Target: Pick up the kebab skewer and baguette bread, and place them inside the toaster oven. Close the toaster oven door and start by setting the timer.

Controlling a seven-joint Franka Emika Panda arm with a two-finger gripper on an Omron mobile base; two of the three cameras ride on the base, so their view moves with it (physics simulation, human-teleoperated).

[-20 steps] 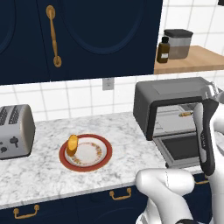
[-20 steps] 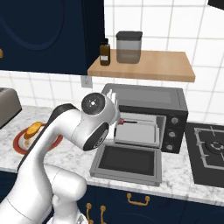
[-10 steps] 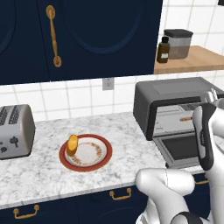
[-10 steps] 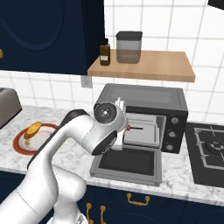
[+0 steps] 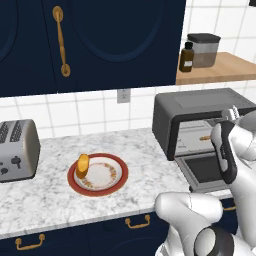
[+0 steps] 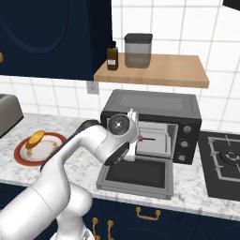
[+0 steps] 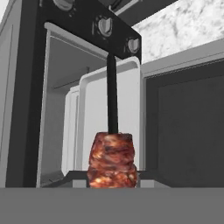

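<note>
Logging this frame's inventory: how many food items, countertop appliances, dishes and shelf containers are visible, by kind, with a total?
Food: 2, the kebab skewer and the baguette bread
Appliances: 2, the toaster oven and the silver toaster
Dishes: 1, the red-rimmed plate
Shelf containers: 2, the brown bottle and the canister
Total: 7

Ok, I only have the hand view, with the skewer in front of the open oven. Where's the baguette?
Observer: The baguette bread sits at the left edge of the red-rimmed plate, on the counter left of the toaster oven.
Operator: Anything else on that plate?
Observer: No, just the baguette.
Operator: And beyond the plate?
Observer: A silver toaster stands further left, against the wall.
</note>
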